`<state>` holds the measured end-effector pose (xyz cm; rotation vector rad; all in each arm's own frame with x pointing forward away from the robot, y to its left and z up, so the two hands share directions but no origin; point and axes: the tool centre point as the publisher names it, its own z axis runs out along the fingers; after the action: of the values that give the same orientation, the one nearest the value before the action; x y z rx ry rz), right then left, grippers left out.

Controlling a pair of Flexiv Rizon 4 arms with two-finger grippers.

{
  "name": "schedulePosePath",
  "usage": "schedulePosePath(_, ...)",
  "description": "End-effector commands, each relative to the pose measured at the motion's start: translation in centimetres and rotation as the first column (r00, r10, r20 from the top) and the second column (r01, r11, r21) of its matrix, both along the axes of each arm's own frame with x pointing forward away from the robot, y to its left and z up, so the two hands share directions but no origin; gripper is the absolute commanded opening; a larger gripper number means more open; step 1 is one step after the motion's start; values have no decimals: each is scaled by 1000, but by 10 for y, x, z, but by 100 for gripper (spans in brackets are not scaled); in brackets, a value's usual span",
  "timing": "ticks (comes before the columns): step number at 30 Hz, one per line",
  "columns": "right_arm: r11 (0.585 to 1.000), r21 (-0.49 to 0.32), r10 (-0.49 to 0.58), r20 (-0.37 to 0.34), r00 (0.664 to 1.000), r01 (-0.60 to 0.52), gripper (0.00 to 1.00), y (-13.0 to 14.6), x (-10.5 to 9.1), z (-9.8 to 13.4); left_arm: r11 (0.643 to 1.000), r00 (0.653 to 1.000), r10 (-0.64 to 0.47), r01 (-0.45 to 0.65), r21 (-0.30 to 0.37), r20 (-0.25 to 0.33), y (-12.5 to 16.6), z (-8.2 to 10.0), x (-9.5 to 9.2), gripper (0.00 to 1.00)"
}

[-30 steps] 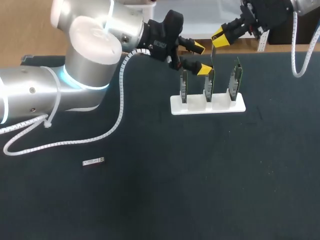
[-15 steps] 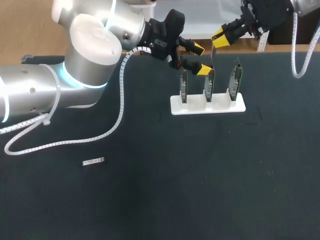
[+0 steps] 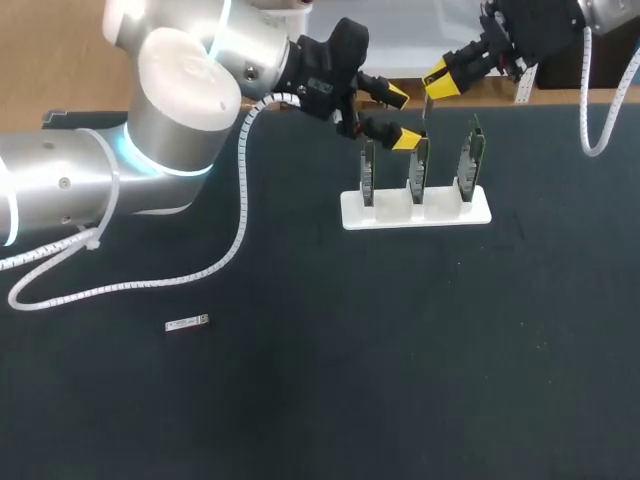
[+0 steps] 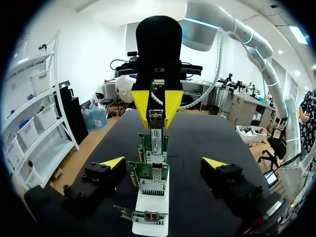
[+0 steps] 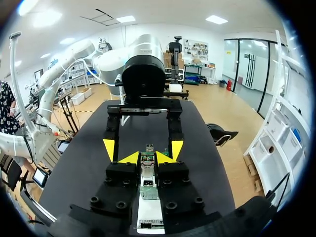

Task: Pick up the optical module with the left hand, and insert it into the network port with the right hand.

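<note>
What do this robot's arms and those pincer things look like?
The left arm and right arm are thick, rounded silver tubes with glowing blue-green rings at joints. A white coiled cable runs along each. The left gripper and right gripper are black, each with two fingers tipped bright yellow.

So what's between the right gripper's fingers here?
The optical module, held by both yellow tips of the right gripper. The left wrist view shows it, above the cards.

We see three network cards [image 3: 418, 168] in a row on a base [image 3: 400, 215] at the worktop's [image 3: 400, 370] far side, the optical module [image 4: 156, 115] above the middle one, a strip [image 3: 186, 323] well apart, front left.
</note>
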<state>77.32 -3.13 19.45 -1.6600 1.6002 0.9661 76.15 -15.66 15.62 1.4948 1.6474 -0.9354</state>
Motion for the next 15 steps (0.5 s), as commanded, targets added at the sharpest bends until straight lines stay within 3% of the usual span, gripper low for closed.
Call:
schedulePosePath(1,1000,1,18,-5,1000,-18,0,1,5,-5,1000,1000,-3,3,4,-2,-1,0,2,100)
schedulePosePath(15,998,-12,54,-7,999,-54,0,2,5,-14,1000,1000,-3,3,4,-2,-1,0,2,100)
